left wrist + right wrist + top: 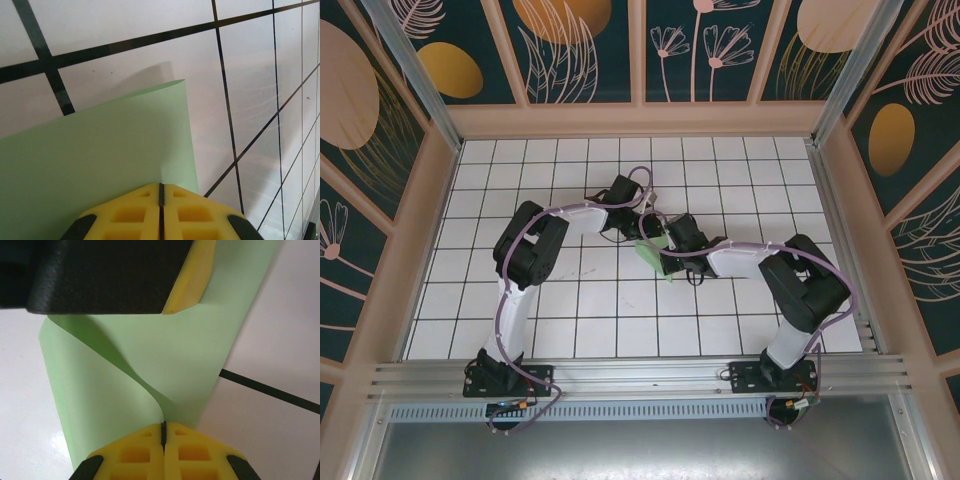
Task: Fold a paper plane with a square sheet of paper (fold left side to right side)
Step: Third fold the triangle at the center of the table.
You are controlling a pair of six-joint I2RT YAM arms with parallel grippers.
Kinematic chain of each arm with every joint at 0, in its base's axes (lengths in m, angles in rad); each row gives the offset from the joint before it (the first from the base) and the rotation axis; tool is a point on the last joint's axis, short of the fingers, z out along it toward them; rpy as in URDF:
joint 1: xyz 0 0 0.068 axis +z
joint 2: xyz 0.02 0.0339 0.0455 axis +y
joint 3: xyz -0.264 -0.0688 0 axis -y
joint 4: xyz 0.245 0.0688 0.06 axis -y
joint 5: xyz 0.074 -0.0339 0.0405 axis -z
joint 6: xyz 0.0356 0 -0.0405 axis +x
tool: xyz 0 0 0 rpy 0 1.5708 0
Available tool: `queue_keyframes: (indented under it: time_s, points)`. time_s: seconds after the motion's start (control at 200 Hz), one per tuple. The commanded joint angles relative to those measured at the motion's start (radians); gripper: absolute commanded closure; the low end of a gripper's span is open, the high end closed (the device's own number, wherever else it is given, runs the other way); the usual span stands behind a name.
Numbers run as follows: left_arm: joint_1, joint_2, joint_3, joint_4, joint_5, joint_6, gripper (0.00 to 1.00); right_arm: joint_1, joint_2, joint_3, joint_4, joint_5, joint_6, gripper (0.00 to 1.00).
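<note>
The square sheet of paper (652, 256) is pale green and lies mid-table, bent over on itself between the two grippers. In the left wrist view the sheet (100, 165) spreads flat ahead, and my left gripper (161, 186) is opening at its near edge. In the right wrist view the sheet (165, 355) curls in a loop, and my right gripper (163, 426) is shut on its lifted edge. One yellow-padded finger (197, 275) of the left gripper hangs over the sheet's far end. From above, the left gripper (645, 238) and right gripper (668, 262) nearly touch. The paper plane is out of view.
The white grid-tiled table (570, 320) has wooden walls on three sides. A metal rail (640, 375) with both arm bases runs along the near edge. Cables loop along both arms.
</note>
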Motion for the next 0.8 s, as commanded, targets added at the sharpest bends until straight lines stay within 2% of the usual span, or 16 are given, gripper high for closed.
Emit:
queue_keyframes:
  time_s: [0.0,0.33,0.525,0.611,0.796]
  points:
    - [-0.003,0.020,-0.007,-0.031,0.000,0.006,0.86,-0.004,0.031,0.019,-0.039,0.009,0.005,1.00]
    - [0.026,-0.012,0.082,-0.120,-0.034,0.048,0.64,0.007,0.056,0.004,-0.077,-0.038,-0.003,1.00]
    - [0.074,-0.040,0.127,-0.162,-0.071,0.066,0.59,0.014,0.067,0.009,-0.077,-0.050,-0.004,1.00]
    - [0.091,-0.077,0.106,-0.151,-0.098,0.067,0.61,0.014,0.068,0.011,-0.079,-0.052,-0.006,1.00]
    - [0.108,-0.249,-0.105,-0.024,-0.123,0.038,0.79,0.015,0.066,0.012,-0.081,-0.055,-0.009,1.00]
